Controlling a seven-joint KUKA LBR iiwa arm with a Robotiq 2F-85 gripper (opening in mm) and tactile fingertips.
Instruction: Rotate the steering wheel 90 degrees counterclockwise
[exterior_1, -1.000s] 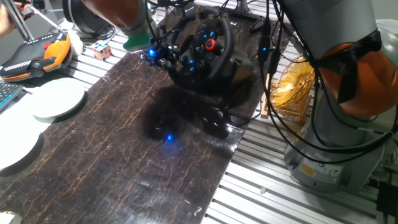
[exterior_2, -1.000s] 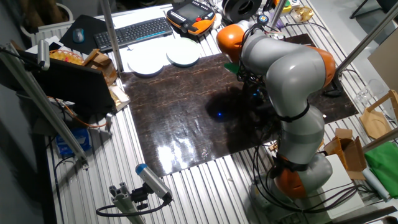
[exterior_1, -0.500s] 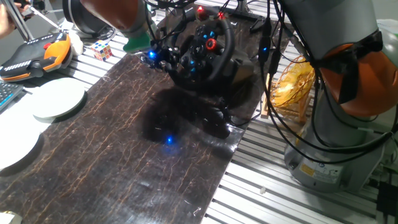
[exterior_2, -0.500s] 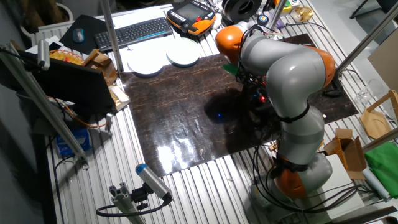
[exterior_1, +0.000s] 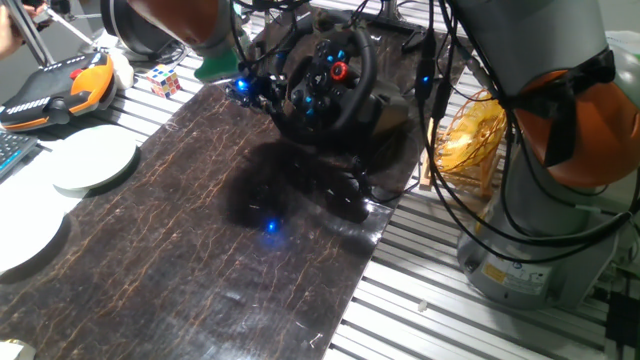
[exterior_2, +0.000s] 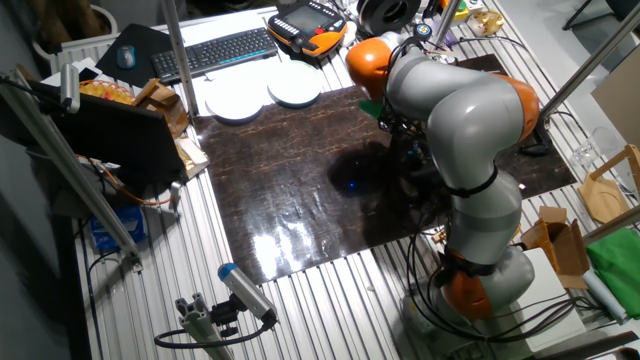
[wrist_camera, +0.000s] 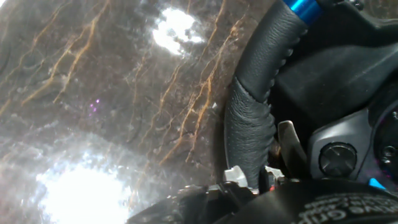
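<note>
Steering wheel (exterior_1: 325, 78) upright on black base at far edge of dark marbled mat (exterior_1: 200, 250), hub buttons lit blue, red knob showing. Gripper (exterior_1: 250, 88) at wheel's left rim (blue light at tip); hand view shows rim (wrist_camera: 252, 134) close up. Fingers hidden, grip state unclear.

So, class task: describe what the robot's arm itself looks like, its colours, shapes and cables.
The arm is built of rounded, glossy silver-grey segments joined by bright orange bands. Its thick grey base is cylindrical and carries a small label. Several black cables hang along it. Near the pincer, blue lights glow beside a green part; the fingers themselves are too dark to describe.
</note>
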